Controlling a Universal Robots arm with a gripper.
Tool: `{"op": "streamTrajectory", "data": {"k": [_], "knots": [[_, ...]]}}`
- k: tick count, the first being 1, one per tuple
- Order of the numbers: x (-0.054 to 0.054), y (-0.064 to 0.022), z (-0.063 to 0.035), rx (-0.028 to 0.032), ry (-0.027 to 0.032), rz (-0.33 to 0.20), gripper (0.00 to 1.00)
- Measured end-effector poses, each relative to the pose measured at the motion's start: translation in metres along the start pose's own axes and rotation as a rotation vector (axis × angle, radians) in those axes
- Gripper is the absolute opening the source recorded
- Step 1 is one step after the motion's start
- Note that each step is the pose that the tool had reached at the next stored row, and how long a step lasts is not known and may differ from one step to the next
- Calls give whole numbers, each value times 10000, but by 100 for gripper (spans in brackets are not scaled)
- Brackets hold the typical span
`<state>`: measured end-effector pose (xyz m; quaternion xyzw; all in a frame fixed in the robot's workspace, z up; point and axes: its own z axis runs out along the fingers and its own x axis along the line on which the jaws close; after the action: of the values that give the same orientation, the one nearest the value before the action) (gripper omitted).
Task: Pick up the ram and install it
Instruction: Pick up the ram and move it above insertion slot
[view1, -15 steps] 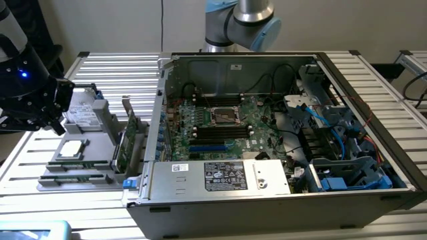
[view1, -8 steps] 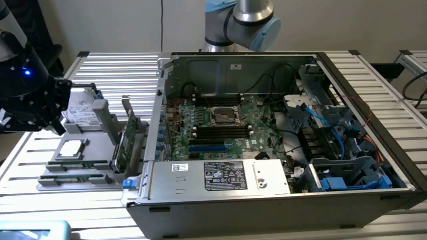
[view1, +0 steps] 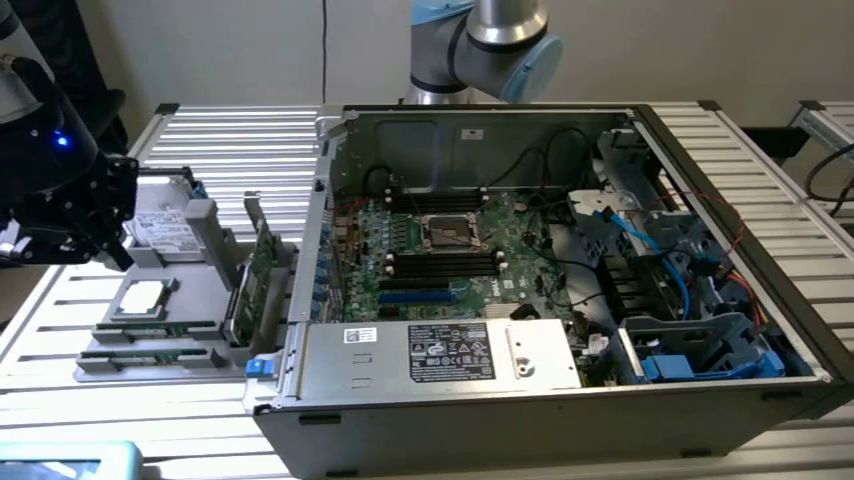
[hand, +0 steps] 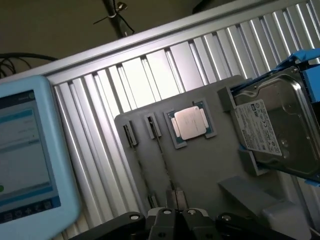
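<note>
Two rams lie edge-up in the slots of a grey parts tray (view1: 200, 300): one ram (view1: 154, 328) sits behind the other (view1: 144, 357), both long green sticks. In the wrist view they are thin dark lines, one ram (hand: 162, 160) beside the second (hand: 141, 170). My gripper (view1: 118, 258) hangs above the tray at the exterior view's left, apart from the rams. Its fingertips (hand: 171, 199) are pressed together with nothing between them, over the end of a ram. The open computer case (view1: 561, 250) shows the motherboard's black memory slots (view1: 441, 262).
The tray also carries a CPU (hand: 190, 122), a hard drive (hand: 275, 125) in a blue bracket and an upright green expansion card (view1: 247, 290). A pale-blue tablet (hand: 25, 150) lies beside the tray on the ribbed aluminium table (view1: 240, 140). Cables and drive cages crowd the case's right side.
</note>
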<state>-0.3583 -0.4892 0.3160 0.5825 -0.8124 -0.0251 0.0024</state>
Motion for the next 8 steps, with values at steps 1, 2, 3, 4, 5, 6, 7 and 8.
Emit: {"op": "streamTrajectory", "data": {"k": [1,2,3,4,5,6,7,8], "knots": [[0,0,0,14,2,-191,11],[0,0,0,24,5,-379,11],[0,0,0,34,8,-557,11],[0,0,0,37,10,-700,11],[0,0,0,38,10,-713,11],[0,0,0,38,11,-713,11],[0,0,0,38,11,-713,11],[0,0,0,38,11,-713,11]]}}
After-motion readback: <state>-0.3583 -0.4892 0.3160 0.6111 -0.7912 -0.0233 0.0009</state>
